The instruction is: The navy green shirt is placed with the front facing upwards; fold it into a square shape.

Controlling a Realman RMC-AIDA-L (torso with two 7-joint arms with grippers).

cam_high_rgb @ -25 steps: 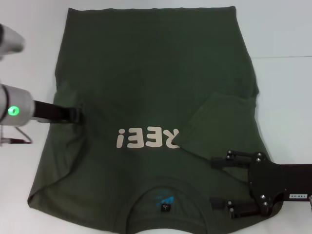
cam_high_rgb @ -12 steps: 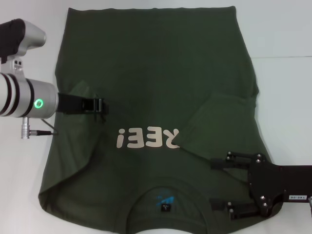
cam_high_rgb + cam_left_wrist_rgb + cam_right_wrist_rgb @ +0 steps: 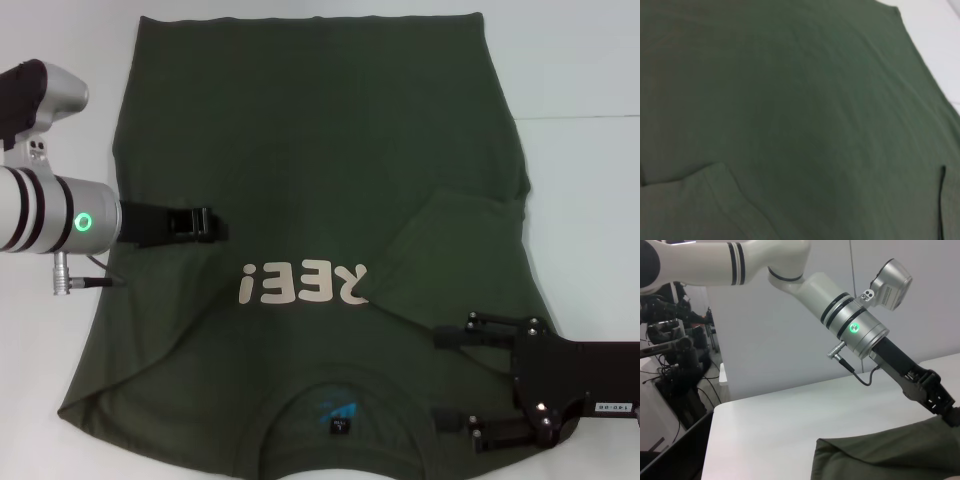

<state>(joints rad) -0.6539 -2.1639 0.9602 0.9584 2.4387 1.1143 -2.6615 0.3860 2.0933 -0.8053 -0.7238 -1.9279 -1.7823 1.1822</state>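
Observation:
The dark green shirt [image 3: 320,130] lies flat on the white table, with its collar and neck label [image 3: 338,424] at the near edge and pale lettering [image 3: 300,283] mid-chest. Its right sleeve [image 3: 455,245] is folded inward. My left gripper [image 3: 207,224] reaches in over the shirt's left side and is shut on the left sleeve fabric, which rises to it in the right wrist view [image 3: 946,412]. Over the shirt's near right shoulder my right gripper [image 3: 440,375] rests open, its fingers wide apart. Green cloth [image 3: 790,115] fills the left wrist view.
White table [image 3: 580,60] surrounds the shirt on the left, right and far sides. A seam in the table [image 3: 585,116] runs along the right. Beyond the table edge, the right wrist view shows a grey wall and dark equipment [image 3: 675,355].
My left gripper has moved inward over the shirt, drawing the left sleeve fabric with it. The shirt's near left corner shifted in, then back out. The right gripper barely moved.

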